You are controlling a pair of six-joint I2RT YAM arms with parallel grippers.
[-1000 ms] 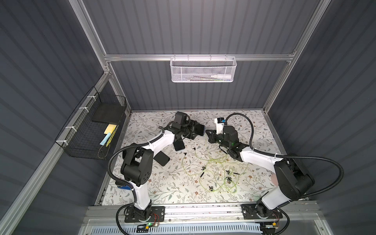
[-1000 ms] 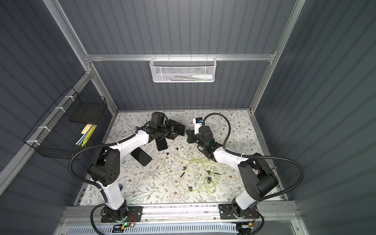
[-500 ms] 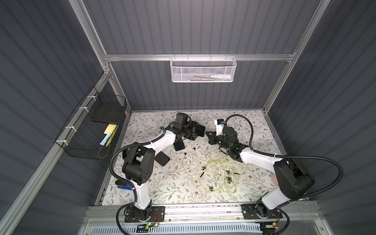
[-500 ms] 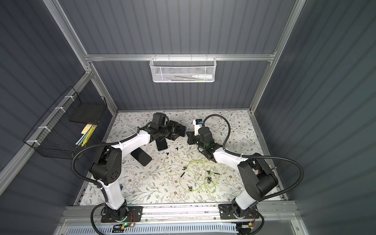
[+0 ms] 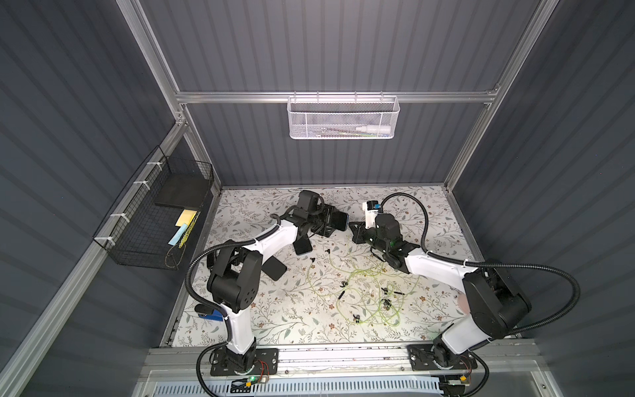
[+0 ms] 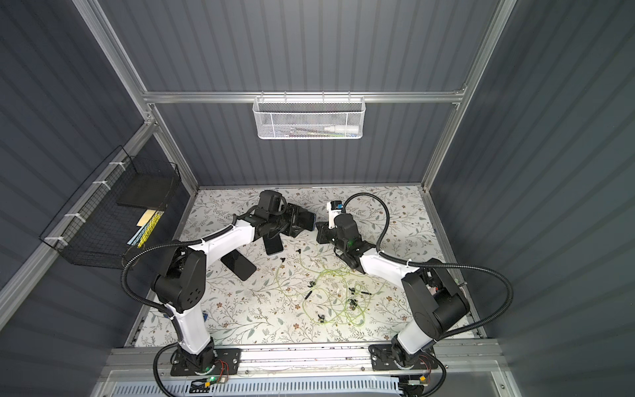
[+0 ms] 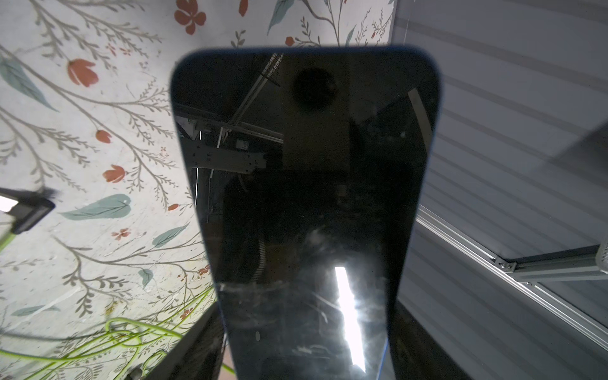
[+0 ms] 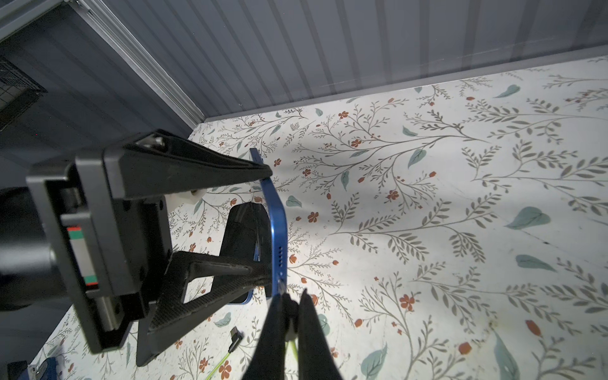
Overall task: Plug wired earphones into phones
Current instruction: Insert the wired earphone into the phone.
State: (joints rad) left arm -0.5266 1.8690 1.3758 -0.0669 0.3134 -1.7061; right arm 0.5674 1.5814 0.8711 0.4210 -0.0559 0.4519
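Observation:
My left gripper [image 5: 330, 220] is shut across the width of a blue-edged phone [image 5: 340, 220], holding it above the mat; the phone's dark screen [image 7: 306, 197] fills the left wrist view. My right gripper [image 8: 292, 296] is shut on a black earphone plug [image 8: 289, 306]. The plug's tip touches the bottom edge of the held phone [image 8: 276, 230], by the speaker holes. Two more phones [image 5: 303, 246] [image 5: 275, 269] lie flat on the mat under the left arm. The yellow-green earphones [image 5: 364, 292] lie tangled at mid-table. In a top view the held phone [image 6: 307, 220] faces the right gripper [image 6: 321, 233].
A loose plug [image 8: 235, 339] on a green cord lies on the mat below the grippers. A black wire basket [image 5: 154, 213] hangs on the left wall and a white mesh basket [image 5: 343, 117] on the back wall. The back wall stands just behind both grippers.
The left gripper and its phone have edged slightly toward the right gripper. The right arm has hardly moved.

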